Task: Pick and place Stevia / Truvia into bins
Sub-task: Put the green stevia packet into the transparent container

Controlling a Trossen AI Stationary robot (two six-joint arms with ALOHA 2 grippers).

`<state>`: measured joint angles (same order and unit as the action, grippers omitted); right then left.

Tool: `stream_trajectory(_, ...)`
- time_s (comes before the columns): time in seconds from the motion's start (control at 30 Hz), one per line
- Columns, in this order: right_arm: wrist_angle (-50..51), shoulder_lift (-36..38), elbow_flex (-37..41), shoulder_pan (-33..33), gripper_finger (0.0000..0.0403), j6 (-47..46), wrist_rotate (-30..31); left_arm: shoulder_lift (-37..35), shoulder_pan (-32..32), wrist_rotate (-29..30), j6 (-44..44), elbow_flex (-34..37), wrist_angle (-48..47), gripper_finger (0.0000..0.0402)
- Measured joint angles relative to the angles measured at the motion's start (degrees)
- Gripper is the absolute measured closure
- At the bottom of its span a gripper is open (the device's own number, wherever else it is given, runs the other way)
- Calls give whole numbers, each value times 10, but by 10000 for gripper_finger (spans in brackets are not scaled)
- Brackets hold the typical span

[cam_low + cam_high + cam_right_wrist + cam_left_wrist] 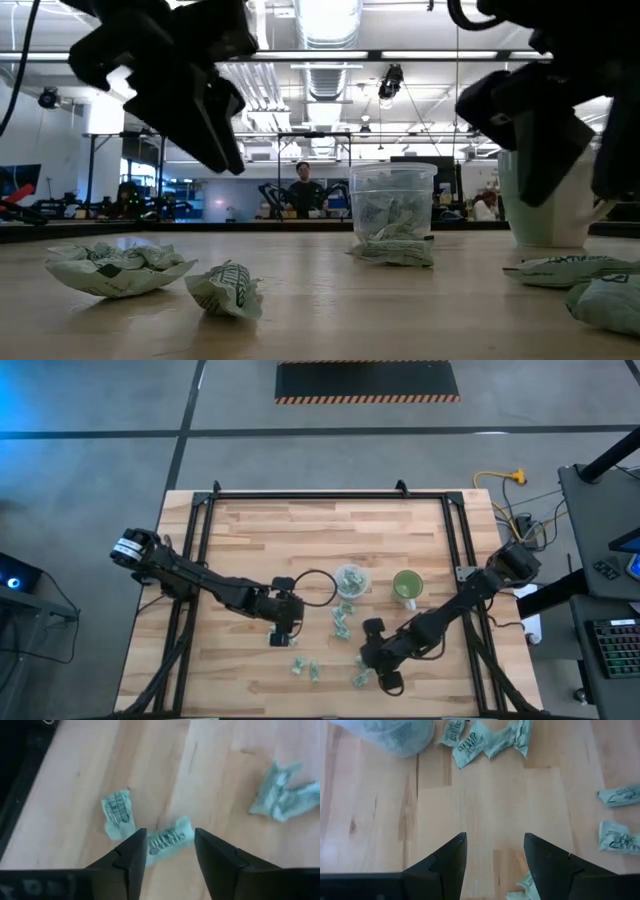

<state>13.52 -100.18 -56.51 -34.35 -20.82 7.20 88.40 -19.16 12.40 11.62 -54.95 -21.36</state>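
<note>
Two cups stand on the wooden worktop (250,530): a clear cup (352,579) with several sachets inside, and a green cup (407,586) just to its right. Their contents cannot be counted; in the low view the clear cup (393,203) shows only a crumpled mass of paper, and the other cup (545,208) is partly covered by a dark arm.

Loose sachets lie scattered in front of the cups. From above roughly eight or nine can be made out: a small group (342,616) just below the clear cup, two (305,668) nearer the front edge, one (277,639) under the left hand, and two (360,679) by the right hand. They are too small there for an exact count.

The left hand (283,624) hovers left of the clear cup, fingers spread and holding nothing; its wrist view shows bare wood between the fingers (447,862), and a sachet (526,889) cut off at the frame's edge.

The right hand (388,682) is low near the front edge, fingers also apart. In its wrist view one sachet (169,839) lies between the open fingertips (132,852), another (117,813) just beside, and a crumpled one (284,794) well apart.
</note>
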Motion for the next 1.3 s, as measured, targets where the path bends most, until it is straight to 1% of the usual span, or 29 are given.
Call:
stream_trajectory(0.07,-2,-2,1,-2,230,2,-5,0,0,0,0,7,3,221)
stream_trajectory(0.13,-28,-14,0,-2,215,3,-13,0,0,0,0,9,6,221)
stream_trajectory(0.3,-27,-39,-3,-2,187,9,-14,-1,0,0,0,10,11,221)
stream_trajectory(0.43,-19,-49,-3,-2,173,9,-12,-2,0,0,0,10,14,221)
stream_trajectory(0.57,-13,-53,-3,-2,170,4,-8,-2,0,0,0,10,14,221)
stream_trajectory(0.77,24,-56,-3,-2,179,-17,8,-2,0,0,0,10,16,221)
stream_trajectory(1.0,40,-53,-3,-2,195,-22,17,-2,0,0,0,10,19,221)
stream_trajectory(1.13,45,-49,-2,-2,214,-18,18,-2,0,0,0,10,20,221)
stream_trajectory(1.3,50,-45,-1,-2,249,-12,18,-2,0,0,0,10,20,221)
